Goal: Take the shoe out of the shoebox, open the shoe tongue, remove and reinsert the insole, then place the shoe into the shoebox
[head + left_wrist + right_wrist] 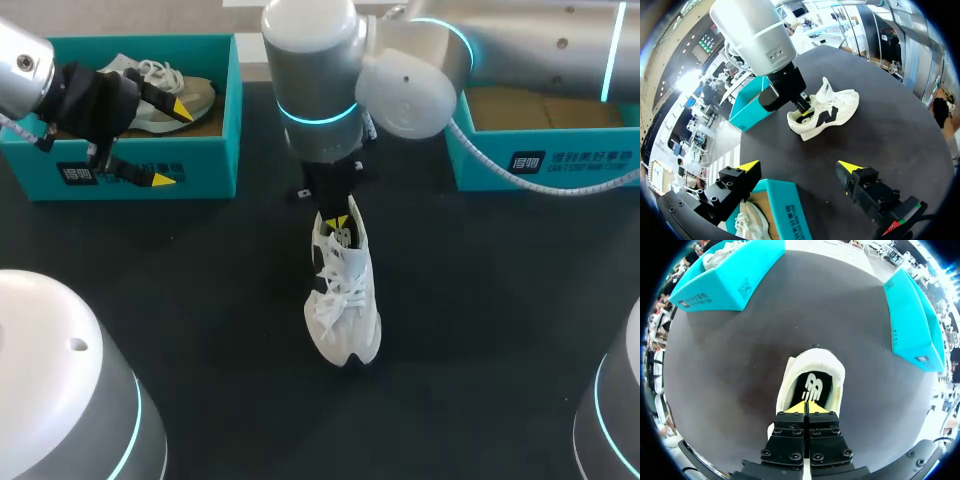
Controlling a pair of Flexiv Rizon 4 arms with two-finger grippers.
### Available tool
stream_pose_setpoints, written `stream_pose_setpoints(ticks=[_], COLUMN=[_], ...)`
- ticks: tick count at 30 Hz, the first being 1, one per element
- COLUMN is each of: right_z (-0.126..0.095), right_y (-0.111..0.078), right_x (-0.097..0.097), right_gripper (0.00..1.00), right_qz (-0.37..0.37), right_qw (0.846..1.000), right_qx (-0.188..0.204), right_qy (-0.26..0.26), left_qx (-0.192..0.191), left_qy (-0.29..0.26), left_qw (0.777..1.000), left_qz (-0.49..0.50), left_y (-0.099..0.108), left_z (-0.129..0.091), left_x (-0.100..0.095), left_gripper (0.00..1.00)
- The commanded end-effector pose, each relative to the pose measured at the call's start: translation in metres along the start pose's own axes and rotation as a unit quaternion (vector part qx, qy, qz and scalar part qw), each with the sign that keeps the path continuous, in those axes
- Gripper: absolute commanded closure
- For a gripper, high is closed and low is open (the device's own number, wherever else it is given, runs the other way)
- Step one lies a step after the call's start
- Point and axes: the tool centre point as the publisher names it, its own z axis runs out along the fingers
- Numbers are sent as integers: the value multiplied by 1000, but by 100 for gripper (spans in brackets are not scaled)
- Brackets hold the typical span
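Right tool (pixel 807 407), fingers pressed together, sits at the white shoe (pixel 815 360) heel opening; left tool (pixel 800 165) gapes.

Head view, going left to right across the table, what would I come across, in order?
Left shoebox → white shoe standing on the table → right shoebox.

White laced shoe (pixel 343 300) stood upright, apart from teal left shoebox (pixel 210 160) and right shoebox (pixel 580 140); black insole (pixel 812 387) inside.
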Motion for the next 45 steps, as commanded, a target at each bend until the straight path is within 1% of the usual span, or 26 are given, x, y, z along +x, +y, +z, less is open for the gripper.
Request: stream_pose_setpoints(ticks=[1,4,6,8,9,11,14,15,16,18,19,20,21,22,26,30,36,45], right_z=[-5,-10,-8,-3,-1,4,9,11,13,15,15,15,15,15,13,12,9,8], right_y=[1,-2,-6,-11,-14,-20,-28,-31,-34,-38,-40,-41,-43,-44,-48,-52,-58,-58], right_x=[1,3,4,4,3,3,6,8,8,8,8,8,9,9,8,6,5,3], right_gripper=[100,100,100,100,100,100,100,100,100,100,69,53,3,0,0,0,0,0], right_qz=[95,133,143,156,173,180,180,165,176,174,179,176,176,176,167,134,89,77], right_qw=[994,987,984,979,975,971,969,970,967,966,965,966,965,965,967,971,977,978], right_qx=[51,84,99,123,135,152,170,177,184,189,192,192,193,194,194,197,191,189], right_qy=[1,-23,-42,-45,-45,-35,-23,-17,-18,-7,-8,-6,4,2,7,22,39,39], left_qx=[-1,-1,-1,-1,-1,-1,-1,-1,-1,-1,-1,-1,-1,-1,-1,-1,-1,-1], left_qy=[1,1,1,1,1,1,1,1,1,1,1,1,1,1,1,1,1,1], left_qw=[1000,1000,1000,1000,1000,1000,1000,1000,1000,1000,1000,1000,1000,1000,1000,1000,1000,1000], left_qz=[0,0,0,0,0,0,0,0,0,0,0,0,0,0,0,0,0,0], left_y=[0,0,0,0,0,0,0,0,0,0,0,0,0,0,0,0,0,0], left_z=[0,0,0,0,0,0,0,0,0,0,0,0,0,0,0,0,0,0], left_x=[0,0,0,0,0,0,0,0,0,0,0,0,0,0,0,0,0,0], left_gripper=[0,0,0,0,0,0,0,0,0,0,0,0,0,0,0,0,0,0])
